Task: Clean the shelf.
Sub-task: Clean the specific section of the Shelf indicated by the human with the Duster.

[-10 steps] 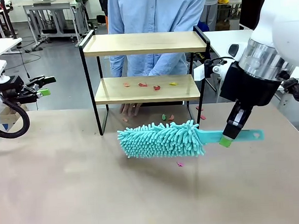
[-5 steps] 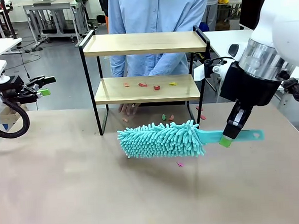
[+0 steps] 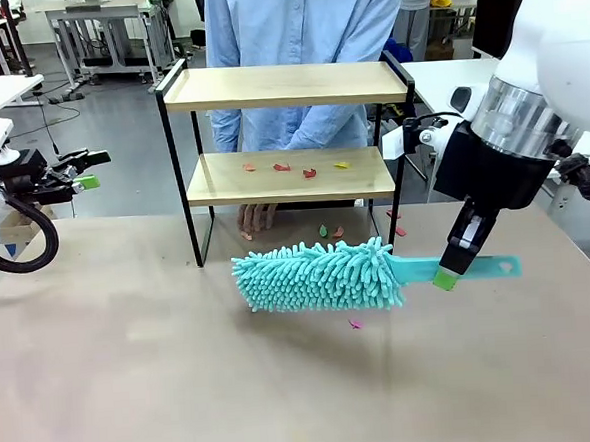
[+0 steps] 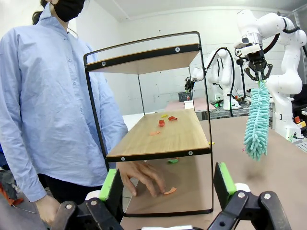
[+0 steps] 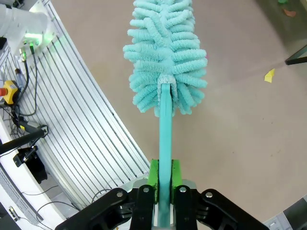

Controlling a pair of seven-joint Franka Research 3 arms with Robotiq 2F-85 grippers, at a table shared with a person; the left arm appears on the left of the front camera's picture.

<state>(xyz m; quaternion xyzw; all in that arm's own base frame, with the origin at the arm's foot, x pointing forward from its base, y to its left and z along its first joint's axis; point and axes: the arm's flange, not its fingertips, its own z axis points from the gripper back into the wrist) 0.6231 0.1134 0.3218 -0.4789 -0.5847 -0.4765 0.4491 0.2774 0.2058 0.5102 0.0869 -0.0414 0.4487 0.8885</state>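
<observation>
While the shelf [image 3: 285,85] stands at the far side of the counter [image 3: 135,391] in the front view, with a person right behind it, its top board looks bare but the lower board [image 3: 223,190] carries several coloured paper scraps [image 3: 282,167], so most of the cleaning is left. A few more bits lie on the counter under and before the shelf. The right hand [image 3: 447,274] is clamped on the handle of a teal fluffy duster [image 3: 318,277], which is held level, well above the counter, near the shelf but apart from it. The left hand [image 3: 86,169] sits well off at the left edge, fingers apart, holding nothing. Left wrist view: green pads spread wide, aimed at the shelf end; scraps are plain on the lower board, one on the counter by the person's fingers [image 4: 144,177], and the duster hangs far off. Right wrist view: pads pinch the teal handle tight, fluffy head over bare counter, one yellow scrap [image 5: 270,75] nearby. Judged next: sweep the lower board.
</observation>
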